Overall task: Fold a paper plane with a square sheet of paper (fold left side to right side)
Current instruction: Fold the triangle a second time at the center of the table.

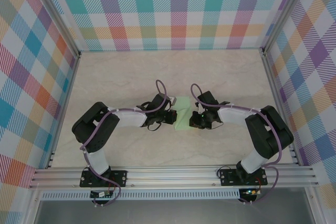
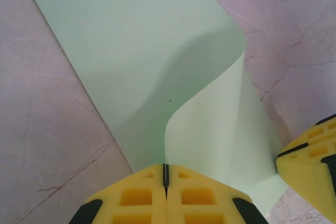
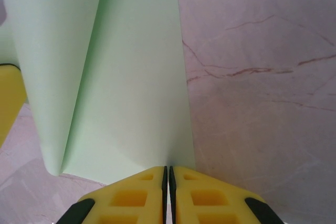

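Top external: left arm [image 1: 128,118], right arm [image 1: 236,115] bent inward, left jaws pinching the paper sheet [image 1: 182,115], right jaws holding it down.

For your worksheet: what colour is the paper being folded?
The paper is pale mint green; left wrist view shows it best.

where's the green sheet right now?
Top view: the square sheet of paper lies at the table centre, between the left hand and right hand, the left pinching it, the right holding it down.

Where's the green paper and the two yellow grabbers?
square sheet of paper [image 1: 184,114], top view, its pale middle.
left gripper [image 2: 165,173], left wrist view, between its fingertips.
right gripper [image 3: 168,173], right wrist view, between its fingertips.
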`<state>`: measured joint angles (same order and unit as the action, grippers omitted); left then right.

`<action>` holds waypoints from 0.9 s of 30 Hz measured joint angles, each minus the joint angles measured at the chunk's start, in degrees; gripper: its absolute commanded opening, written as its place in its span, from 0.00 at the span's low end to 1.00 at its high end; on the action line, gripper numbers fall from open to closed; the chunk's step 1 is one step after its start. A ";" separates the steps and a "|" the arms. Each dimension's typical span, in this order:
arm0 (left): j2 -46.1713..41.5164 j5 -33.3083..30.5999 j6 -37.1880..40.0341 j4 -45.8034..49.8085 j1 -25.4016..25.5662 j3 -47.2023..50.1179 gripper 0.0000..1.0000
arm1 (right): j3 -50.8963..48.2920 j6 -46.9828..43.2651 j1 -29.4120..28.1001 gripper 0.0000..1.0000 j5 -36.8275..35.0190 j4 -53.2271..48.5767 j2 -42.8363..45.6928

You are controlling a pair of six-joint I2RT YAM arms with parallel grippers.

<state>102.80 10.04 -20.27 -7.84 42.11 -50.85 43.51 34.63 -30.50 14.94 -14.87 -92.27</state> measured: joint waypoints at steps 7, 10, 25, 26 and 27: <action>0.61 0.44 0.00 -0.31 -0.02 -0.07 0.03 | 0.00 0.00 0.00 0.13 -0.02 0.00 0.00; 0.72 0.66 0.00 -0.33 -0.04 -0.11 0.03 | 0.00 0.00 0.00 0.13 -0.04 -0.02 0.00; 1.11 0.83 0.15 -0.26 -0.04 -0.76 0.03 | 0.00 -0.02 -0.11 0.13 -0.22 -0.02 0.00; 1.11 0.83 0.15 -0.26 -0.04 -0.76 0.03 | 0.00 -0.02 -0.11 0.13 -0.22 -0.02 0.00; 1.14 0.83 0.15 -0.26 -0.04 -0.76 0.03 | 0.00 -0.02 -0.11 0.13 -0.22 -0.02 0.00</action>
<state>103.94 10.87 -20.12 -8.10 42.06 -51.62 43.51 34.61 -30.61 14.72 -14.90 -92.27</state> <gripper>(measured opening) 0.044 0.133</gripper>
